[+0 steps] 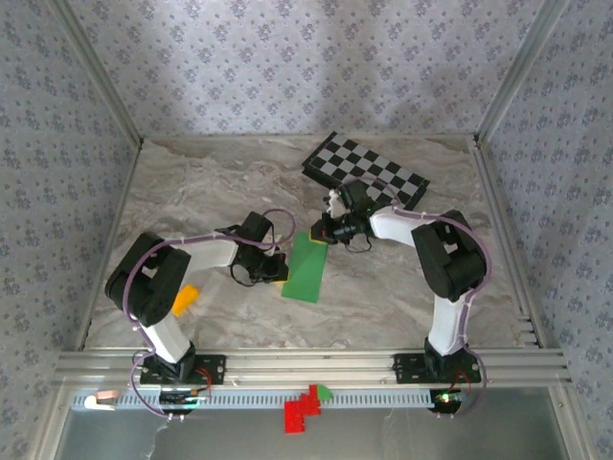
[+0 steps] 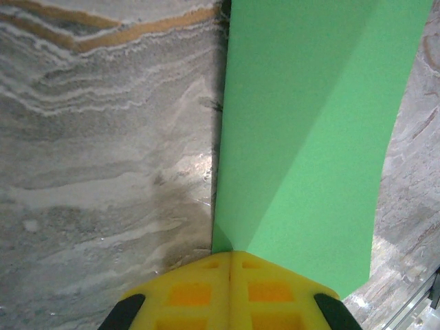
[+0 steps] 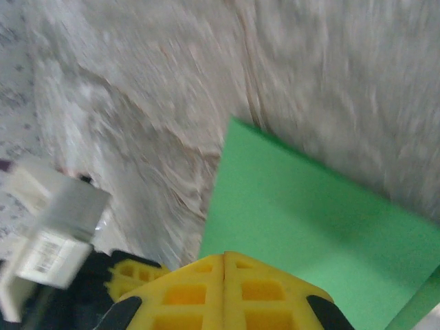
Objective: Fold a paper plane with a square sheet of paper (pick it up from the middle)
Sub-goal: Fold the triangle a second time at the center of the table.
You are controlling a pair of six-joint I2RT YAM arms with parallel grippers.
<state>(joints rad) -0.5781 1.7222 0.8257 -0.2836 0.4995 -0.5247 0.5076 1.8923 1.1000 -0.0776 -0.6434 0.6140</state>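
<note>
"Top external view: where is the green sheet of paper [image 1: 305, 270] found?"

"It is laid on the marble table [image 1: 192, 192] between the two arms, as a narrow oblong with its long sides running away from the bases. The checkerboard [image 1: 364, 171] is seen well beyond it. An orange block [image 1: 185, 300] is seen near the left arm, apart from the paper."

"How are the grippers placed against it?"

"The left gripper [image 1: 275, 268] is set at the sheet's left long edge, and the right gripper [image 1: 324, 233] at its far short end."

"What is shown by the left wrist camera?"

"The yellow fingers [image 2: 185, 292] are pressed together, and the paper's near edge is held down under their tips. A shadow's edge can be followed from the fingertips up across the sheet, so that one part is lit and the other shaded. A dark shadow is cast on the table along the sheet's left edge."

"And by the right wrist camera?"

"The picture is blurred. The fingers [image 3: 185, 292] are closed, pad against pad, and the green paper is spread directly ahead of their tips. Whether it is nipped between them cannot be told. A second green layer is glimpsed at the lower right corner."
</note>
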